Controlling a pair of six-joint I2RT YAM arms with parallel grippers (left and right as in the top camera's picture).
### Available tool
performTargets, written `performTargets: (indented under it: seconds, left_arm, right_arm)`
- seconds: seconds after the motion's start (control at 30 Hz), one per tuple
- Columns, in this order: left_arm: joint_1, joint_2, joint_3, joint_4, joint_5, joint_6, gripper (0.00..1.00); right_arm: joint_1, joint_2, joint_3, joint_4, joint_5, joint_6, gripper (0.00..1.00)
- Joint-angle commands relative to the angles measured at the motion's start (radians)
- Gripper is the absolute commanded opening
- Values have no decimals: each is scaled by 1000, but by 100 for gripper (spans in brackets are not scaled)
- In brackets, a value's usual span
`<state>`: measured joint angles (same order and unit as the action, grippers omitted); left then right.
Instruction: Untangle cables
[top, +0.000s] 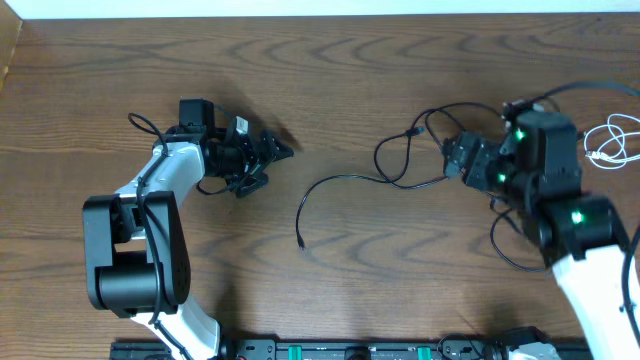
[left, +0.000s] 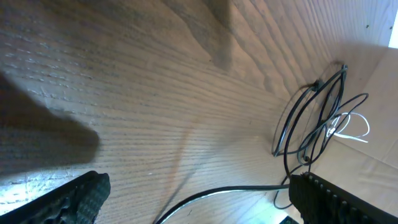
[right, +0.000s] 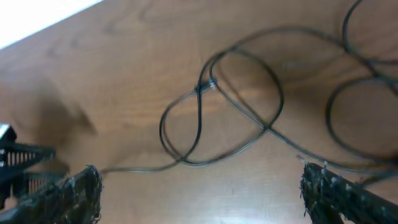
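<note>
Wood-grain table (top: 350, 60), bare apart from the cords. The black cable (top: 345, 178) runs from a loose plug end near table centre out toward 3 o'clock, where it piles into overlapping loops just ahead of the right gripper (top: 450, 160). The white cable (top: 612, 140) lies coiled at the far 3 o'clock edge, partly behind the right arm. The left gripper (top: 272, 165) hovers at about 9 o'clock, close to the black cord but well apart from the white one, with its jaws spread wide and nothing between them. The right gripper's jaws are likewise spread and empty, above the black loops. Judgement: both cords are light, limp and thin, lie flat on the wood, and are likely to slide through a loose pinch. The best hold is probably close to a plug end or at a crossing where a strand lifts off the surface. A pull on one strand will likely drag the whole pile. Hard to read: the right wrist view is blurred. It cannot be told which strand lies on top at the crossings, nor whether white and black are linked behind the arm. The robot's own thicker wires also run close by there.
</note>
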<state>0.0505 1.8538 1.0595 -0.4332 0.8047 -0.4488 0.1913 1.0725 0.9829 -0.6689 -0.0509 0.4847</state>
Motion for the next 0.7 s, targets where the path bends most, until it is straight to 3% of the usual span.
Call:
performTargets:
  seconds: [0.0,0.4,0.67]
  left_arm:
    - [1,-8,22,2,-10,2,98]
    - [1,-8,22,2,-10,2,98]
    - [1,-8,22,2,-10,2,98]
  right_arm:
    - [4,-123,-146,78,69,-5,99]
    - [4,-529,-593,624,130,-74,99]
    - [4,-685,-675,670,131,-142,99]
